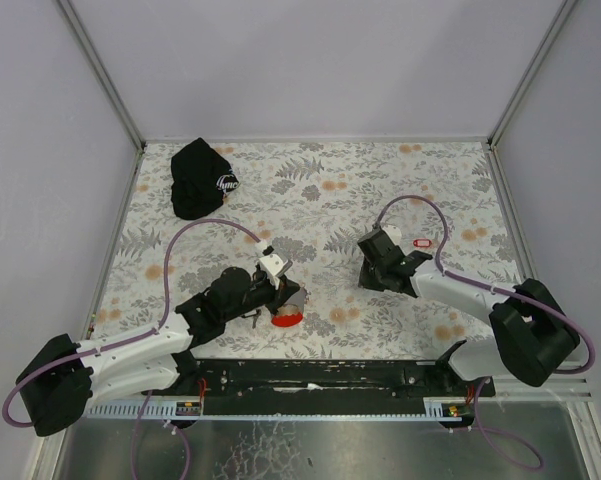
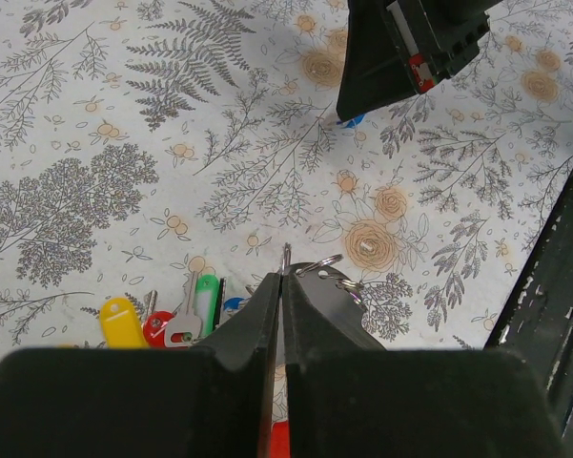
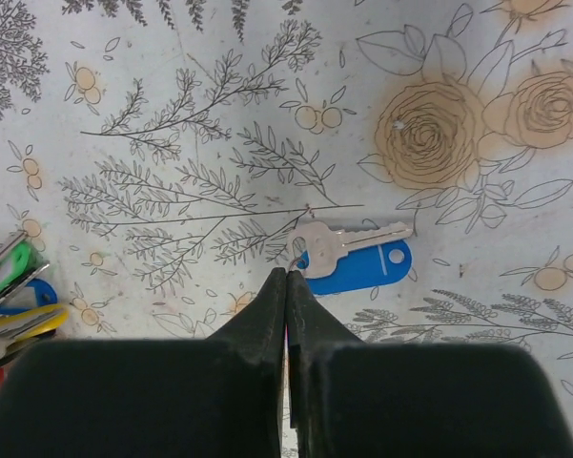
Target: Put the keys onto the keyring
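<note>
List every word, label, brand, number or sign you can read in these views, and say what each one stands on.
Nothing here can be read as text.
Black cap: the white logo is too small and blurred to read.
Silver key: no legible stamp.
Blue tag: the visible face is blank.
Yellow tag and green tag: no writing shows.

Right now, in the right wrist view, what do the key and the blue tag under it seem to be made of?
The key looks like metal: it is silvery, with a pale sheen and cut teeth along one edge. The blue tag looks like plastic: it has an even, saturated colour, smooth rounded ends and a small hole. The look alone cannot confirm either material.
</note>
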### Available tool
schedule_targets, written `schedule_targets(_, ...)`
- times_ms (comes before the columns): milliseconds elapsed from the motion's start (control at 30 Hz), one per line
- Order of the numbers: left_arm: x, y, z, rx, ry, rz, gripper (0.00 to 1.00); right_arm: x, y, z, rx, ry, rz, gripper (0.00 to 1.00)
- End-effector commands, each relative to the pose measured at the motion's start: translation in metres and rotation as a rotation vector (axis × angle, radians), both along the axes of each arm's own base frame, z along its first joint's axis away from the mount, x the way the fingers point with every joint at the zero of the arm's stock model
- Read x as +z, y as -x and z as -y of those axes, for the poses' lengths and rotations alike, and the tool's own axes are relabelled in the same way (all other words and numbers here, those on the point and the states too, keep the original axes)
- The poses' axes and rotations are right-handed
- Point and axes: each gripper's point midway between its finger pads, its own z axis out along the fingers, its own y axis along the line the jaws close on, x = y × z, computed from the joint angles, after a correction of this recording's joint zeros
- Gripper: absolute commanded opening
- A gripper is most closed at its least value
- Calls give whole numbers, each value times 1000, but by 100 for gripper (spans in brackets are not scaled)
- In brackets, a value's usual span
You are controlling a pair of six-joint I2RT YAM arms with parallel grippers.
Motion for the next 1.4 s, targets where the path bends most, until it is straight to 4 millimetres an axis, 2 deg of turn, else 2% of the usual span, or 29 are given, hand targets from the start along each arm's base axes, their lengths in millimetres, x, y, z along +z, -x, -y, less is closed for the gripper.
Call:
schedule_targets(0, 10, 1, 6, -18, 37, 19, 0, 8, -8, -15, -22, -68, 37, 4)
schedule_targets(300, 9, 1, 6, -15, 34, 17, 0, 2, -14, -24, 66, -19, 5, 17)
schedule_targets(567, 9, 1, 5, -12, 34, 18, 0, 29, -27, -19, 225, 96, 59, 32)
schedule_targets(633, 9, 1, 5, -12, 33, 16, 0, 31, -34, -18, 262, 109, 52, 34)
schedule_targets(733, 9, 1, 5, -12, 33, 18, 0, 24, -41, -19, 307, 59, 10, 33)
schedule_targets(833, 9, 1, 4, -11, 35, 17, 0, 17, -48, -21, 337, 38, -13, 28)
schedule_targets(1000, 8, 2, 5, -15, 33, 14, 0, 0, -48, -22, 355, 26, -67, 25)
schedule_targets(1167, 9, 2, 5, -18, 35, 15, 0, -19, -40, 0, 296, 52, -128, 24)
schedule_targets(1367, 7, 2, 6, -21, 30, 8, 0, -32, -12, 32, 186, 93, -215, 25)
